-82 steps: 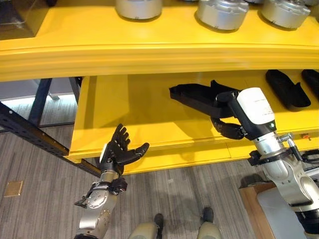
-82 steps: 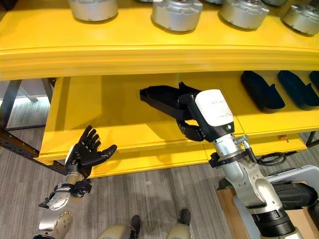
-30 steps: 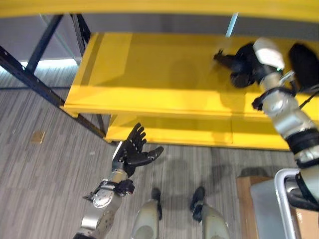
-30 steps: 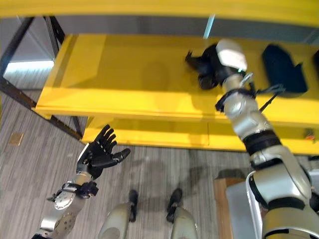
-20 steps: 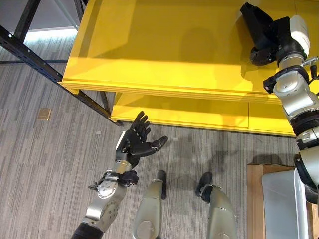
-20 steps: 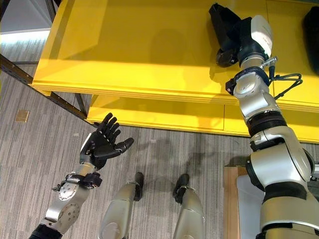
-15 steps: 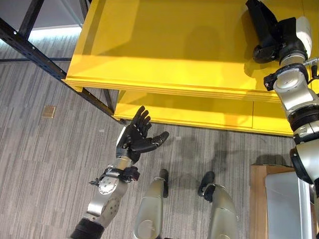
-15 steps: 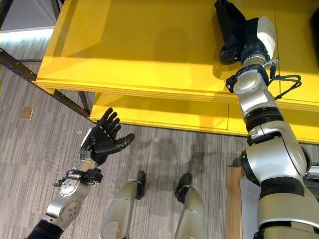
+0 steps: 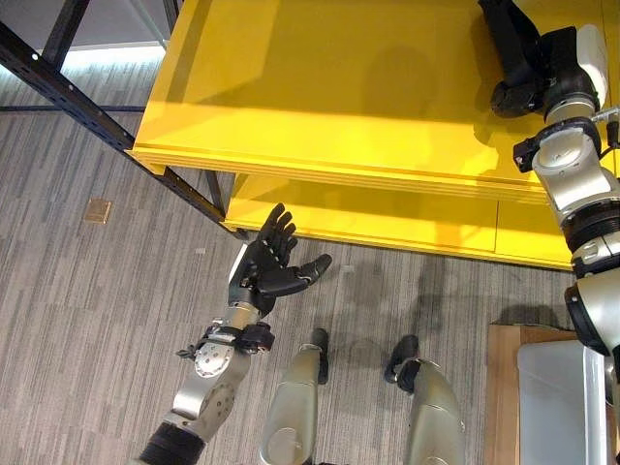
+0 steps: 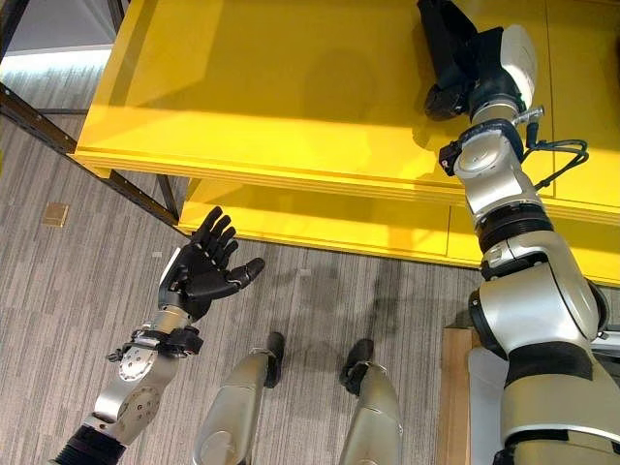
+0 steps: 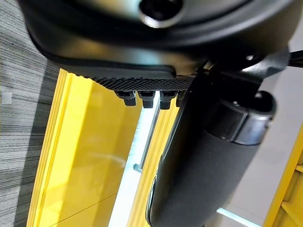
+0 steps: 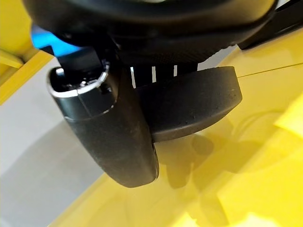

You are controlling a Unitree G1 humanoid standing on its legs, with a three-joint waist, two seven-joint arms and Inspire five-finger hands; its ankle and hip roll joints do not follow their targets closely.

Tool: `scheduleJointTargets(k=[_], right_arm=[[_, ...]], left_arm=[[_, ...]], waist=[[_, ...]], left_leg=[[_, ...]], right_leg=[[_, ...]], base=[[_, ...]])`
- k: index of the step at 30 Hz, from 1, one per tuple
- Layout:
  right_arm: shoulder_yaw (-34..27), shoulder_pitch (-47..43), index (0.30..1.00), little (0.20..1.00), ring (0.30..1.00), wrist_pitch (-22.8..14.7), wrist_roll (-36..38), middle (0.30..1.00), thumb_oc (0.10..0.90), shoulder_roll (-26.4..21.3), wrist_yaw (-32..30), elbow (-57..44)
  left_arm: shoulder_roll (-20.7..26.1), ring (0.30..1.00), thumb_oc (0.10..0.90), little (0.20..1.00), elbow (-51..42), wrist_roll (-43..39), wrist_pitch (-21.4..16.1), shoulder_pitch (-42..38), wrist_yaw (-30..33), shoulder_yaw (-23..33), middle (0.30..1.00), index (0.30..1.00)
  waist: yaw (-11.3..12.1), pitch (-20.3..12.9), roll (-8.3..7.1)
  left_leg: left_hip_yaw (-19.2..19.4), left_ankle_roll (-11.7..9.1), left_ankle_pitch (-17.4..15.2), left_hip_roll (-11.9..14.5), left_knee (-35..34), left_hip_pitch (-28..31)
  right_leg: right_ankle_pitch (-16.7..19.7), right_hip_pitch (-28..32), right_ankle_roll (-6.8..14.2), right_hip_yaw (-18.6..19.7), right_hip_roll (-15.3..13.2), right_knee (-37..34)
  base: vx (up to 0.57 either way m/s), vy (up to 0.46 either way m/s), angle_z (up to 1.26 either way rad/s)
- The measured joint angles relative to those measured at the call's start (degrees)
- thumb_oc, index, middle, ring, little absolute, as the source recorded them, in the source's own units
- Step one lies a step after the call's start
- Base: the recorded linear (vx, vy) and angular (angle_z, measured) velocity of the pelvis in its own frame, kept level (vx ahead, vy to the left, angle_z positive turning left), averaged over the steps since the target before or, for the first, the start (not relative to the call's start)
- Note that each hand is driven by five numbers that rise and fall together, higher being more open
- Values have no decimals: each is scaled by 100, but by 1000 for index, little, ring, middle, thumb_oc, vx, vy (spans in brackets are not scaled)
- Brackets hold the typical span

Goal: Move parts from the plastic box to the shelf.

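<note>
A long black plastic part lies lengthwise over the back right of the yellow lower shelf. My right hand is shut on its near end. In the right wrist view the thumb presses against the black part, with the yellow shelf surface just below; I cannot tell whether the part rests on it. My left hand is open with its palm facing right and nothing in it. It hangs over the floor in front of the shelf's front edge.
The rack's black steel frame runs slantwise at the left. A small brass plate is set in the grey floor. A pale grey box on a brown base stands at the lower right.
The camera has tilted down towards the floor. My right hand has carried the black part deeper over the lower shelf and turned it lengthwise. The left hand stays open and has shifted and come down a little.
</note>
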Motion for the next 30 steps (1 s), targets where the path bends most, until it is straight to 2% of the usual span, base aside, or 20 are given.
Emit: scheduleJointTargets(k=[3, 4, 5, 6, 14, 19, 23, 25, 27, 30], right_arm=[[12, -13, 300, 300, 300, 3, 0, 300, 400, 5, -2, 65], [14, -14, 380, 380, 380, 3, 0, 380, 457, 9, -2, 68], [14, -15, 887, 887, 887, 3, 0, 887, 820, 9, -2, 69], [18, -16, 1000, 1000, 1000, 3, 1, 1000, 900, 16, -2, 82], [23, -91, 1000, 1000, 1000, 48, 12, 1000, 900, 255, 109, 495], [-40, -91, 1000, 1000, 1000, 44, 381, 1000, 900, 470, 117, 440], [-88, -90, 1000, 1000, 1000, 41, 746, 1000, 900, 663, 119, 186], [-86, -89, 1000, 1000, 1000, 23, 783, 1000, 900, 711, 125, 31], [-87, -90, 1000, 1000, 1000, 22, 810, 1000, 900, 764, 115, -104], [50, -90, 1000, 1000, 1000, 20, 871, 1000, 900, 905, 117, -331]], left_arm=[[1, 1000, 900, 1000, 1, -3, -8, 1, 4, 1, 1000, 1000], [1, 1000, 900, 1000, 0, -3, -8, 0, 4, 1, 1000, 1000], [1, 1000, 900, 1000, 0, -3, -8, -4, 4, 1, 1000, 1000], [1, 1000, 900, 1000, 0, -3, -9, -5, 5, 0, 1000, 1000], [4, 1000, 900, 1000, 0, -3, -15, -20, 34, -12, 1000, 1000], [4, 1000, 900, 1000, 0, -3, -21, -51, 46, -17, 1000, 1000], [4, 1000, 900, 1000, 4, -3, -22, -63, 152, -20, 1000, 1000], [4, 1000, 900, 1000, 2, -3, -22, -85, 160, -24, 1000, 1000], [16, 1000, 900, 1000, 6, -5, -33, -83, 174, -16, 1000, 1000], [21, 1000, 900, 1000, 4, -5, -34, -156, 183, -64, 1000, 1000]], waist=[[12, 0, 0], [11, 0, -1], [10, -1, -1], [11, -1, -1], [7, -1, -1], [4, -1, -1], [-30, -1, -1], [-23, -1, -1], [-21, -2, -2], [-33, -2, -3]], left_leg=[[-19, -3, 5, -3, 2, -12], [-22, -2, 8, -8, 4, -13], [-23, -1, 9, -11, 4, -13], [-23, 1, 11, -14, 3, -14], [-41, 9, 26, -53, 5, -29], [-41, 15, 23, -64, 16, -36], [-23, 24, 29, -64, 34, -46], [-17, 34, 3, -53, 17, -55], [-18, 36, 26, -63, 48, -62], [0, 50, 29, -52, 53, -94]], right_leg=[[0, 0, -1, -15, -3, 2], [0, 0, -1, -17, -8, 5], [0, 0, -1, -17, -12, 9], [0, 0, 0, -18, -16, 15], [-23, -14, 30, -27, -59, 39], [-9, -17, 24, -26, -67, 29], [51, -33, 12, -9, -54, 0], [-9, -34, 88, -9, -55, -4], [72, -36, 10, -3, -49, -22], [119, -32, 39, 0, -34, -98]], base=[[2, -3, 1], [0, 0, 0], [0, 0, 0], [0, 0, 0], [1, -1, 1], [0, 0, 0], [-21, 8, -3], [-6, 5, -1], [-86, 21, -1], [-5, 6, -2]])
